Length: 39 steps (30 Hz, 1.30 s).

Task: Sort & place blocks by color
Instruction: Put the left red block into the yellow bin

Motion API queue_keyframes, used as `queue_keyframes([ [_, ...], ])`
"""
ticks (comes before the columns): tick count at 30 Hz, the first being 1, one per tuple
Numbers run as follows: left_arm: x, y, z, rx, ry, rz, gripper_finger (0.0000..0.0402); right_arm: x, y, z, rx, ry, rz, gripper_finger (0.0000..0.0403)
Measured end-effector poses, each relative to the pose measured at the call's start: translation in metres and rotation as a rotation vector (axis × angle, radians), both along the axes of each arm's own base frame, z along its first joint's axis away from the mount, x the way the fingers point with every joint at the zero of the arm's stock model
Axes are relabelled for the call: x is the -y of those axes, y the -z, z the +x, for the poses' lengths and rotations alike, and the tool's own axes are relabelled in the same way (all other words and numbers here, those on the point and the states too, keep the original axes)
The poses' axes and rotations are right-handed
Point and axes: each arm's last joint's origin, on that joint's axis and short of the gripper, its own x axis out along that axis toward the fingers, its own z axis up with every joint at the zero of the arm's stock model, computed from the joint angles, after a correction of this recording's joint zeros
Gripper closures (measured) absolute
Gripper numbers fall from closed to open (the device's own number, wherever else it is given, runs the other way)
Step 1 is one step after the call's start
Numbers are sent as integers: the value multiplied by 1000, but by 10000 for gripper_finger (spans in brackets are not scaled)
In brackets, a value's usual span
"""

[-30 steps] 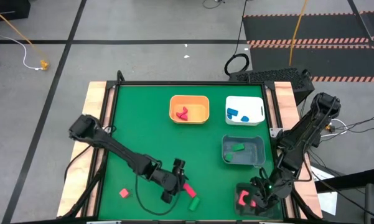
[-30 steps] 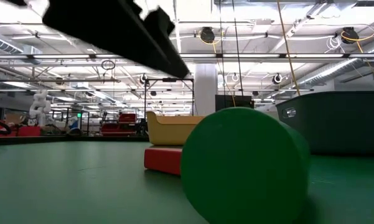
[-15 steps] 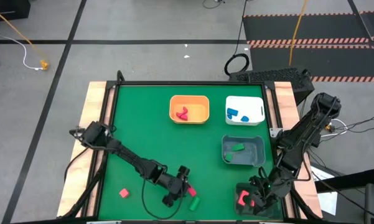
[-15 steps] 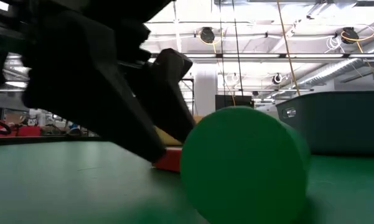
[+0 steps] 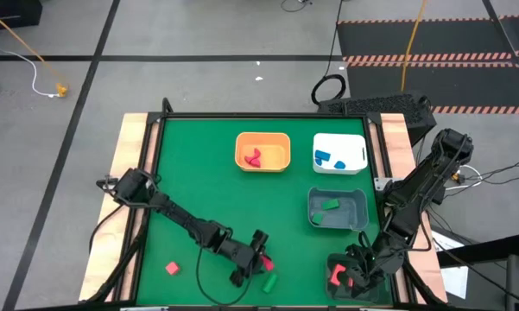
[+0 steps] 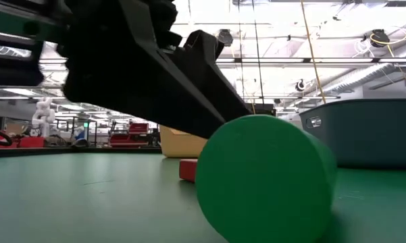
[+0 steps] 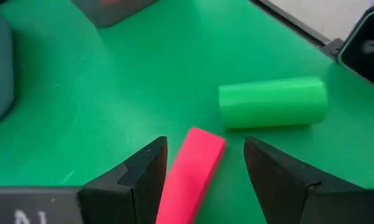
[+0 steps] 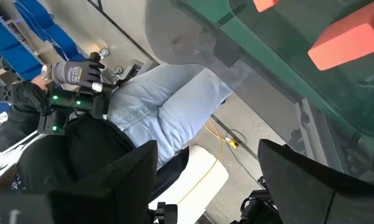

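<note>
Since the earlier frame I have run the left arm forward and down across the worktop (image 5: 190,173), bringing the left tool (image 5: 261,257) from short of the pink-red bar (image 7: 193,174) to directly over it near the front edge. The left tool is open, holding nothing; in the left wrist view its two fingers (image 7: 140,177) stand either side of the bar with a gap on each side. The bar's long axis runs roughly in line with the tool's reach, between the fingers, so I judge that closing across its narrow width is the correct next move. The green cylinder (image 7: 274,101) lies just beyond the bar's far end, crosswise to it and apart from it; I must not nudge it on descent. A red cube (image 5: 172,269) sits well to the left. The right tool (image 5: 345,278) waits at the front right corner, open. The orange bin (image 5: 262,151), beyond the bar, is the likely destination.
</note>
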Motion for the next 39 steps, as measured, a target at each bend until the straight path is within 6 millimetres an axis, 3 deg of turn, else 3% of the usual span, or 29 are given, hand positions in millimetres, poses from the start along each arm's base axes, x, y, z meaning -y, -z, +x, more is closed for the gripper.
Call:
queue_keyframes([
  [16,-28,26,8,-174,19,-9,189,0,0,0,18,-12,-9,133],
  [19,-27,25,7,-180,18,-14,221,0,0,0,35,-23,-16,133],
  [23,-26,25,6,-213,-16,-58,295,0,0,0,75,-49,-34,133],
  [27,-27,24,5,-243,-78,-125,294,1,0,1,136,-61,-66,133],
  [32,-32,12,4,-257,-152,-181,294,0,-2,2,208,-104,-76,133],
  [39,-61,-36,8,-110,-239,-160,294,-4,-15,9,508,-100,-77,133],
])
